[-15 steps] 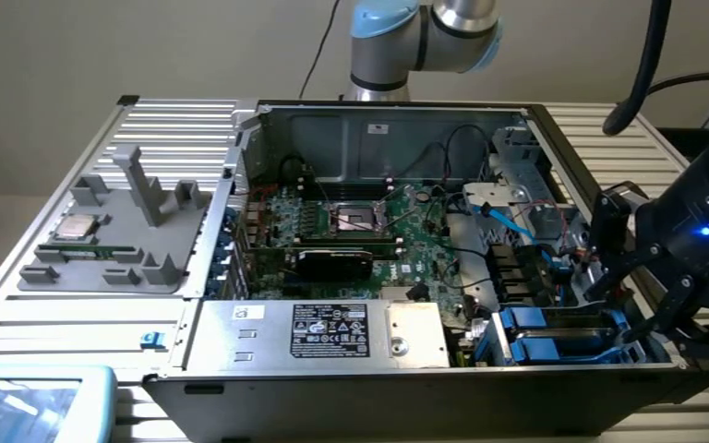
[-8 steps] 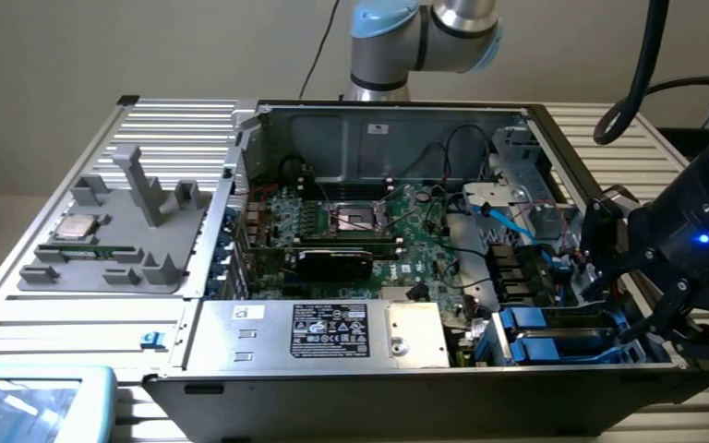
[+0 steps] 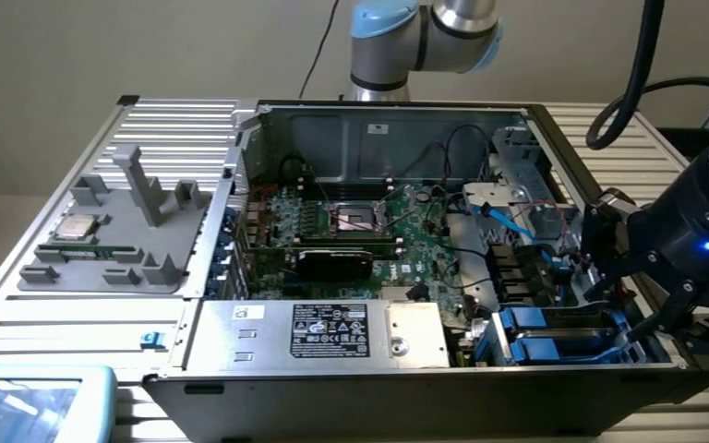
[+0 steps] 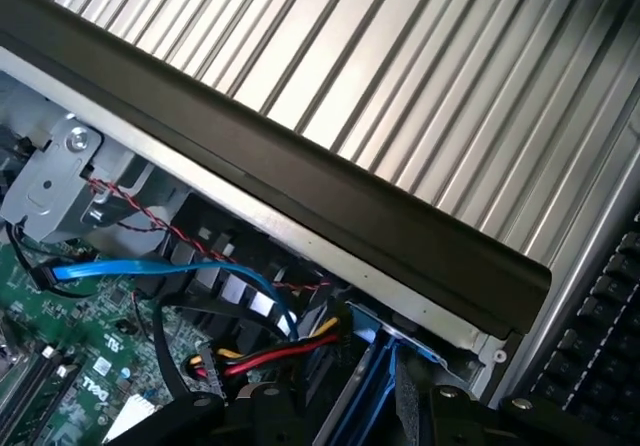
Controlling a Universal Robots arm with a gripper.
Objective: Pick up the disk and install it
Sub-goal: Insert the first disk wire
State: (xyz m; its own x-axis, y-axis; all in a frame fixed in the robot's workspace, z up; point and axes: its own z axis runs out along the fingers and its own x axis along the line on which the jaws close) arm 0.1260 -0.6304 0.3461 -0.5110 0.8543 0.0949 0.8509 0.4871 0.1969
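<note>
Silver arm tube (image 3: 465, 13), pale-blue joint caps (image 3: 386, 18), thick black cable (image 3: 635, 65) running to glossy black wrist housing (image 3: 700, 208), small blue LED (image 3: 705, 246) lit on it, matte black gripper (image 3: 641, 297), small screw heads (image 4: 441, 393) in its frame

Gripper (image 3: 635, 305) runs off the exterior view's right edge, its lower end in sight just over the drive bay (image 3: 552, 334), print on that black label (image 3: 333, 329) too small to read.

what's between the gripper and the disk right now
Nothing visible: the gripper hangs right over the blue-railed disk in a corner of the case. The red and yellow wires and the blue cable lie beside it, not across.
</note>
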